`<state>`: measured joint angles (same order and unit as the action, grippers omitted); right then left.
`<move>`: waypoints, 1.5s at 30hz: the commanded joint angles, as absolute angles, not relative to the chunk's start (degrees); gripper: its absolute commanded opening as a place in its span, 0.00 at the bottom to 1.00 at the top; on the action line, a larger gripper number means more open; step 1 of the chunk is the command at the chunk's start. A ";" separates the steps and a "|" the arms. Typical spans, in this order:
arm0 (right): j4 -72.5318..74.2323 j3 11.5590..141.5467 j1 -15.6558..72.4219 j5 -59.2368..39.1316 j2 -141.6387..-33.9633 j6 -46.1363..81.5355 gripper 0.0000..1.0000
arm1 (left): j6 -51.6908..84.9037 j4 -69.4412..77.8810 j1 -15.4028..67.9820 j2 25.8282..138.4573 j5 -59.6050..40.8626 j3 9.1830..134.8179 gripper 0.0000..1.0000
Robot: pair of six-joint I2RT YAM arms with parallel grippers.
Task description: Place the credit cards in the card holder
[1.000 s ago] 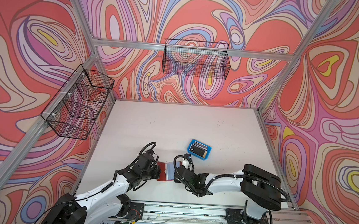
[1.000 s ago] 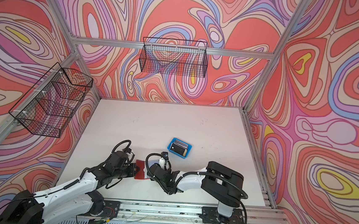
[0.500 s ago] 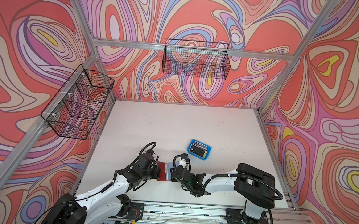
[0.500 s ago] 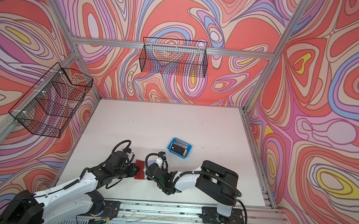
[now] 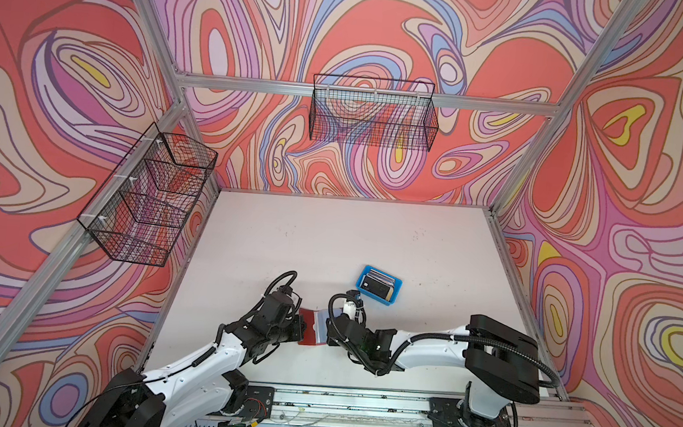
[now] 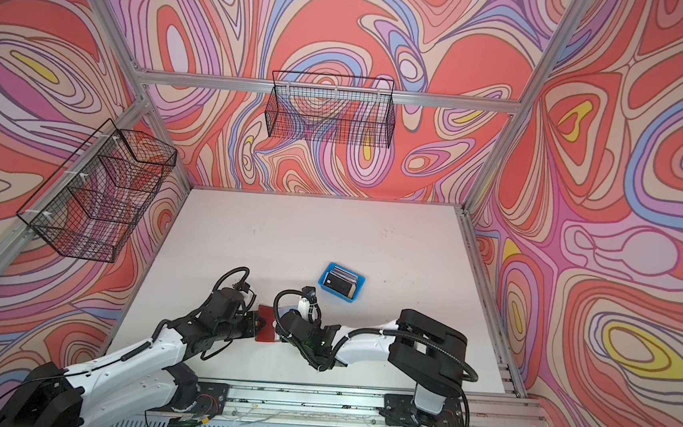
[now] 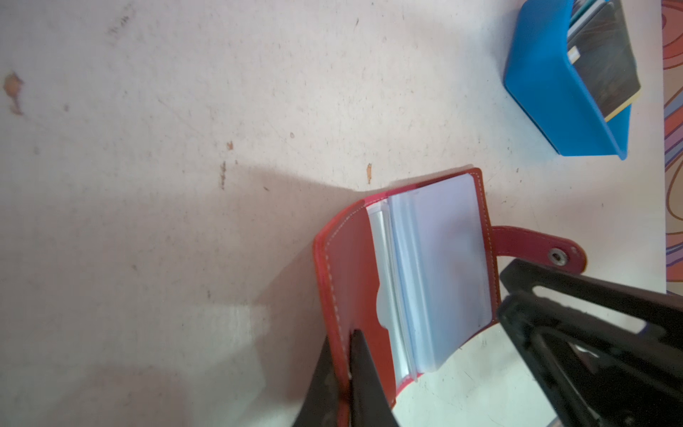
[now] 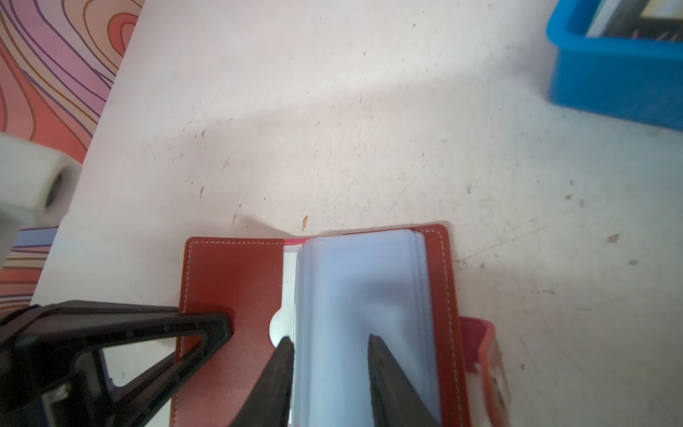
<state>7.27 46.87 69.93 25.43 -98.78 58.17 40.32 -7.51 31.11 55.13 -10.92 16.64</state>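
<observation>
Card holder lies open near the front edge of the table in both top views, between the grippers. The left gripper is at its 9 o'clock side and the right gripper at its 3 o'clock. The cards sit stacked in the blue tray, at 1 o'clock from the card holder, near but apart. Table is open from 10 through 12 o'clock. The front edge is close at 6, so there is little room there.

Left wrist view: left gripper is pinched tight on the edge of the red cover, which curls upward. The cover is likely soft and light and wants to fold back, so it needs pinning. Snap tab sticks out flat beyond the opposite cover.

Right wrist view: right gripper has its jaws part-way apart, tips over the clear sleeves, with nothing visibly clamped. Sleeves look limp and slick, and a mouth must be spread before insertion. By the look, the cards are stiff, thin, slippery and light. Best hold is probably across the exposed upper edge, since the tray walls block the other sides.
</observation>
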 commanded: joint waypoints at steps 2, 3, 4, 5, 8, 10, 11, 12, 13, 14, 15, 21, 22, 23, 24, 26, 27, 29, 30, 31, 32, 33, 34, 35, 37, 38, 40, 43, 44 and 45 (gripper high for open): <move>4.78 46.16 70.20 26.86 -100.51 59.47 0.35 | 40.27 -9.32 30.88 54.45 -10.31 16.88 0.08; 4.86 46.14 70.20 26.68 -100.55 59.59 0.34 | 40.26 -9.36 30.85 54.49 -10.37 16.90 0.08; 4.92 46.32 70.18 26.59 -100.55 59.64 0.34 | 40.32 -9.36 30.85 54.45 -10.35 16.96 0.08; 4.79 46.40 70.21 26.62 -102.33 59.66 0.34 | 40.26 -9.33 30.85 54.48 -10.37 16.95 0.08; 4.48 46.58 70.14 26.92 -102.58 59.70 0.34 | 40.32 -9.32 30.85 54.57 -10.54 17.03 0.08; 3.87 46.68 70.16 27.44 -102.36 59.83 0.34 | 40.19 -9.23 30.85 54.49 -10.62 17.05 0.08; 3.66 46.67 70.18 27.64 -102.32 59.86 0.34 | 40.17 -9.29 30.85 54.58 -10.63 17.04 0.08; 3.44 46.71 70.14 27.87 -102.18 59.86 0.34 | 40.18 -9.32 30.86 54.50 -10.72 17.04 0.08; 3.30 46.59 70.09 28.07 -102.05 59.93 0.34 | 40.17 -9.33 30.85 54.49 -10.72 17.02 0.08; 3.17 46.54 70.21 28.12 -101.98 59.97 0.34 | 40.21 -9.38 30.85 54.41 -10.72 17.05 0.08; 3.17 46.42 70.16 28.19 -101.95 59.97 0.34 | 40.17 -9.45 30.88 54.24 -10.72 17.05 0.08; 3.07 45.70 70.18 28.56 -101.25 60.36 0.34 | 40.17 -9.76 30.85 53.88 -10.46 16.96 0.08; 3.10 45.70 70.14 28.63 -101.25 60.37 0.34 | 40.21 -9.69 30.85 53.83 -10.46 16.89 0.08; 3.08 45.70 70.13 28.57 -101.25 60.37 0.34 | 40.17 -9.67 30.91 53.87 -10.46 16.88 0.08; 3.00 45.70 70.14 28.56 -101.25 60.38 0.34 | 40.17 -9.67 30.86 53.88 -10.46 16.88 0.08; 3.13 45.70 70.21 28.47 -101.25 60.36 0.34 | 40.17 -9.74 30.85 53.91 -10.59 16.81 0.08; 3.21 45.62 70.14 28.37 -101.30 60.35 0.34 | 40.17 -9.77 30.87 53.90 -10.56 16.87 0.08; 3.17 45.53 70.19 28.35 -101.29 60.54 0.34 | 40.17 -9.79 30.89 53.88 -10.55 16.84 0.08; 3.14 45.49 70.17 28.46 -101.26 60.63 0.34 | 40.17 -9.83 30.87 53.80 -10.55 16.79 0.08; 3.08 45.31 70.17 28.61 -101.25 60.68 0.34 | 40.26 -9.84 30.89 53.79 -10.55 16.75 0.08; 3.07 45.19 70.13 28.66 -101.25 60.81 0.34 | 40.26 -9.86 30.85 53.66 -10.55 16.79 0.08; 2.99 45.05 70.13 28.83 -101.25 60.88 0.34 | 40.28 -9.84 30.92 53.66 -10.55 16.79 0.08; 2.96 44.85 70.17 28.93 -101.25 60.99 0.34 | 40.26 -9.92 30.85 53.61 -10.48 16.79 0.08; 2.91 44.67 70.22 29.04 -101.21 61.07 0.34 | 40.30 -9.93 30.85 53.61 -10.46 16.72 0.08; 3.03 44.47 70.15 29.05 -99.56 61.08 0.34 | 40.26 -9.93 30.85 53.49 -10.52 16.75 0.08; 3.06 44.41 70.18 29.08 -99.49 61.08 0.34 | 40.32 -9.93 30.85 53.53 -10.47 16.77 0.08; 3.07 44.45 70.14 28.99 -99.51 61.00 0.34 | 40.28 -9.93 30.89 53.43 -10.47 16.78 0.08; 3.25 44.47 70.20 28.85 -99.72 60.96 0.34 | 40.26 -10.01 30.85 53.52 -10.37 16.84 0.08; 3.22 44.47 70.17 28.90 -99.74 60.96 0.34 | 40.25 -10.02 30.87 53.53 -10.32 16.87 0.08; 3.23 44.47 70.14 28.77 -99.79 60.90 0.34 | 40.25 -10.02 30.87 53.53 -10.36 16.86 0.08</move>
